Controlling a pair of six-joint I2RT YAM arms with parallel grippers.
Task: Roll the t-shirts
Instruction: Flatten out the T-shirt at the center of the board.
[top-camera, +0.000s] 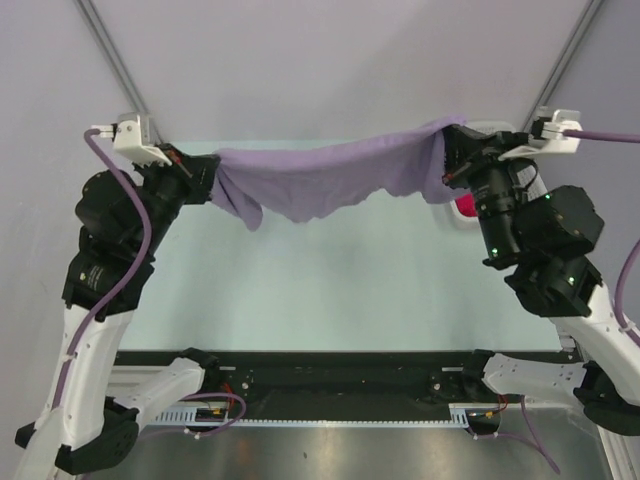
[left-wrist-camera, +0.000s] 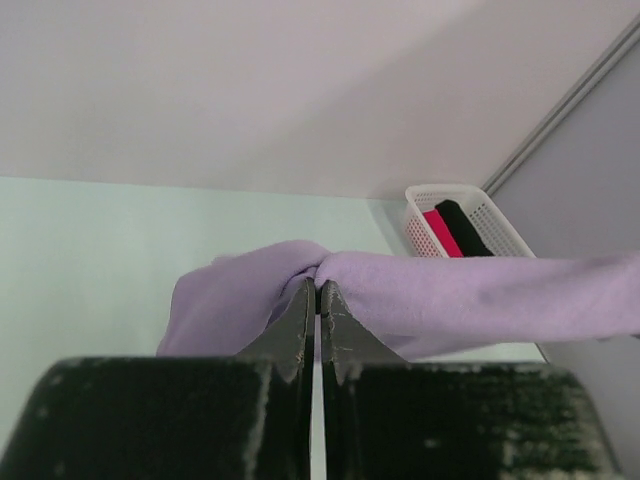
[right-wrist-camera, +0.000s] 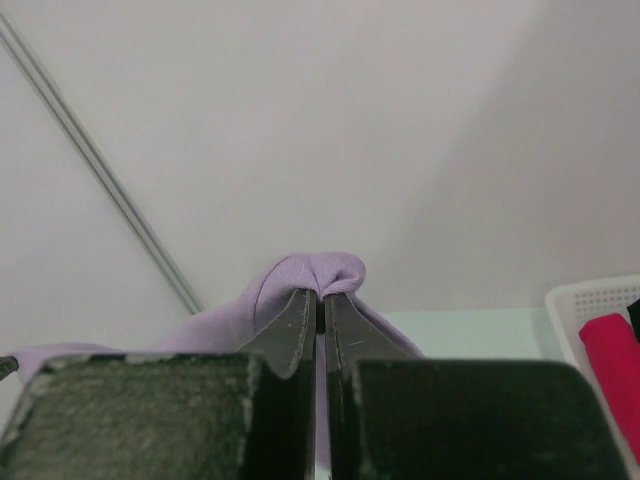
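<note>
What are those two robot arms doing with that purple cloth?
The two arms are holding a purple t-shirt up between them. The left tool is pinched shut on one end and the right tool is pinched shut on the other. The shirt hangs stretched and sagging in the air above the pale green table. It is not rolled yet. A white basket with something red and something black inside sits over by the right arm.

I count one lavender t-shirt (top-camera: 330, 175), two arms' grippers, left gripper (left-wrist-camera: 318, 285) and right gripper (right-wrist-camera: 320, 295), and one white basket (left-wrist-camera: 450, 188); inside the basket, two cloths: pink cloth (left-wrist-camera: 443, 232), black cloth (left-wrist-camera: 472, 228).
</note>
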